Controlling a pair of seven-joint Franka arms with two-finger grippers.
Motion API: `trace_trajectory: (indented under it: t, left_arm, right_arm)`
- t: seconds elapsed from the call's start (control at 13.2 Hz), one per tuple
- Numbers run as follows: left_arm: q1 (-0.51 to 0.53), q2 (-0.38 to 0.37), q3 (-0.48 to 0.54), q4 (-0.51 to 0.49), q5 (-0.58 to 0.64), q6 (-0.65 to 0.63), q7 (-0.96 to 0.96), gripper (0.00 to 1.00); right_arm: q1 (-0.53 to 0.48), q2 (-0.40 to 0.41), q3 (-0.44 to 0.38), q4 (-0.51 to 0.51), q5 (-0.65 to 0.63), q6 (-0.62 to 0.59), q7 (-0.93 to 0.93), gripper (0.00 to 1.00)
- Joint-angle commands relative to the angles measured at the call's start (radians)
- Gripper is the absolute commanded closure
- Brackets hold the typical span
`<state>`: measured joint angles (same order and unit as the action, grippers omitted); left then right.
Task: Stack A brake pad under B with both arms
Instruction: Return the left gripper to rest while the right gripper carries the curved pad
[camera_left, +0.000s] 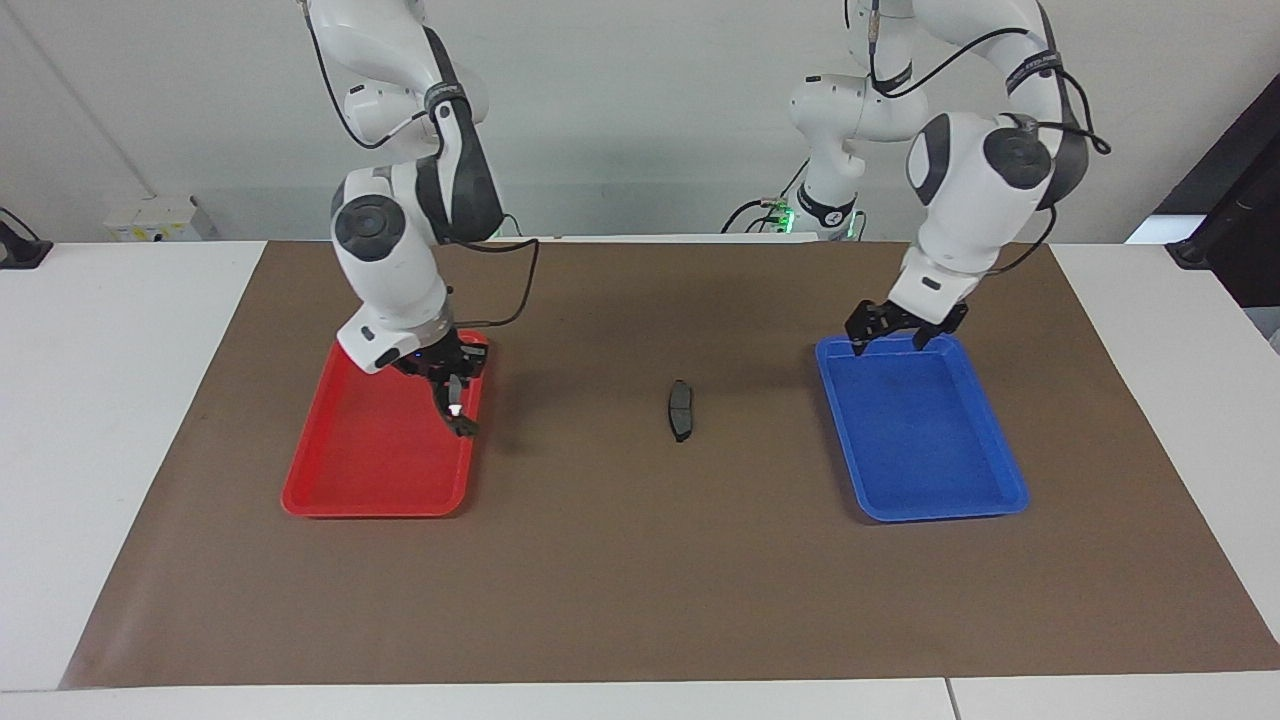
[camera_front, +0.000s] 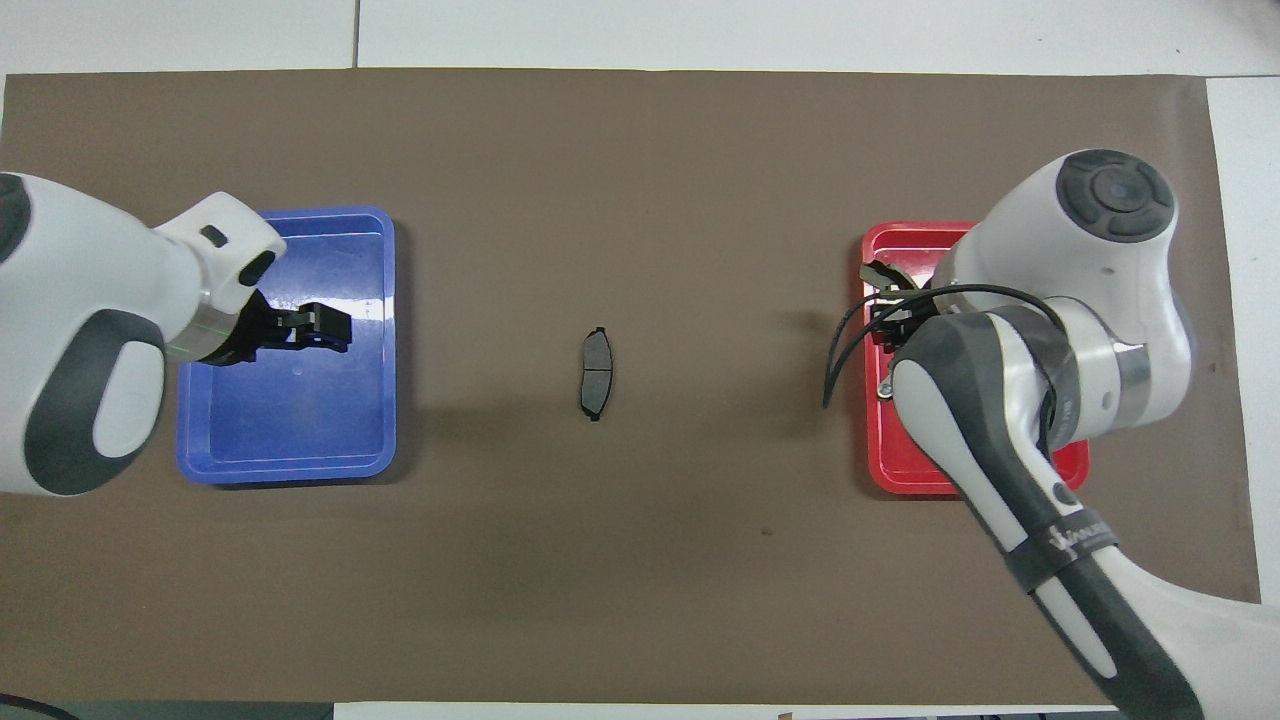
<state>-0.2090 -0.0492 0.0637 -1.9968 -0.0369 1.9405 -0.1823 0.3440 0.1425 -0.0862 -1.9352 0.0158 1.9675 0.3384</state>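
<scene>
The short dark-grey brake pad A (camera_left: 680, 410) lies flat in the middle of the brown mat, also in the overhead view (camera_front: 596, 374). My right gripper (camera_left: 450, 385) is shut on the longer black pad B (camera_left: 458, 412), which shows a bright spot on its face. It holds the pad on end over the red tray (camera_left: 370, 505), at the tray's edge toward the mat's middle. In the overhead view the right wrist hides most of pad B (camera_front: 877, 273). My left gripper (camera_left: 890, 340) is open and empty over the blue tray (camera_left: 1000, 480), about midway between its near and far ends.
The red tray (camera_front: 900, 480) sits toward the right arm's end of the mat and the blue tray (camera_front: 388, 300) toward the left arm's end. Neither tray shows anything lying in it. Brown mat lies between the trays around pad A.
</scene>
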Motion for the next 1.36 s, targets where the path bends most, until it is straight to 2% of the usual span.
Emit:
trace_trajectory:
  t: [0.0, 0.15, 0.3, 0.45, 0.68, 0.98, 1.29]
  left_arm:
    - [0.091, -0.025, -0.01, 0.08, -0.014, -0.111, 0.05, 0.01]
    - [0.155, 0.012, -0.01, 0.217, -0.009, -0.252, 0.175, 0.01]
    - [0.198, 0.049, -0.01, 0.341, -0.008, -0.371, 0.262, 0.01]
    - [0.221, 0.06, -0.01, 0.4, 0.005, -0.44, 0.287, 0.01]
    - [0.206, 0.045, -0.011, 0.383, 0.038, -0.446, 0.291, 0.0]
    - [0.204, 0.035, -0.012, 0.366, 0.037, -0.44, 0.287, 0.0]
    - [0.217, 0.035, -0.011, 0.365, 0.037, -0.439, 0.287, 0.0]
  right_arm:
    - [0.093, 0.014, -0.001, 0.013, 0.022, 0.033, 0.12, 1.0]
    - [0.142, 0.032, -0.001, 0.015, 0.09, 0.062, 0.18, 1.0]
    - [0.223, 0.072, -0.001, 0.037, 0.104, 0.106, 0.262, 1.0]
    - [0.288, 0.141, -0.001, 0.105, 0.104, 0.123, 0.368, 1.0]
    - [0.343, 0.233, -0.001, 0.186, 0.113, 0.14, 0.464, 1.0]
    - [0.374, 0.279, -0.001, 0.196, 0.179, 0.237, 0.491, 1.0]
    - [0.38, 0.305, -0.001, 0.188, 0.179, 0.289, 0.482, 1.0]
